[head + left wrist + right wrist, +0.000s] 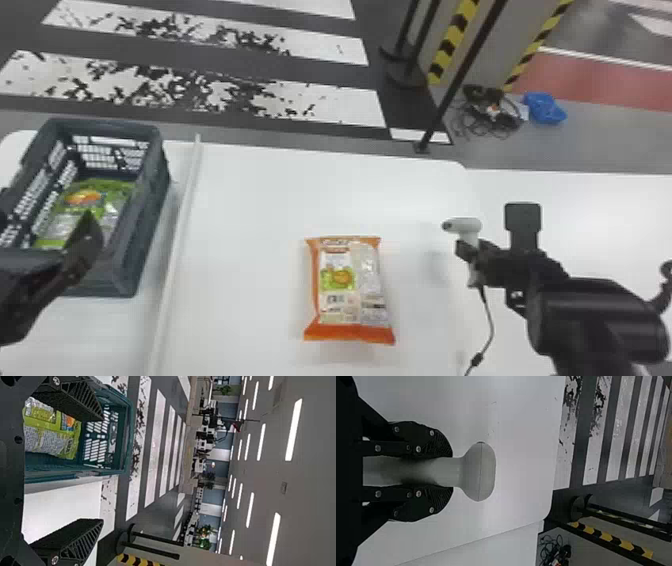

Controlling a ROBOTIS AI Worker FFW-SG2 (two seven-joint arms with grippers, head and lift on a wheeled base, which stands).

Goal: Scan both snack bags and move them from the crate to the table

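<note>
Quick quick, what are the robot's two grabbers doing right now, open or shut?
Left gripper: jaws open, holding nothing.
Right gripper: jaws closed on the handheld barcode scanner.

Orange snack bag [345, 290] lies on white table [250, 200], between dark crate [150, 205] and handheld scanner [467, 226]. Green snack bag [92, 200] inside crate. Left gripper [82, 250] at crate's near end. Right gripper [475, 253] grips handheld scanner's handle; cord [491, 320] hangs below. Beyond table, tangled cables [487, 117] on floor [370, 155].
</note>
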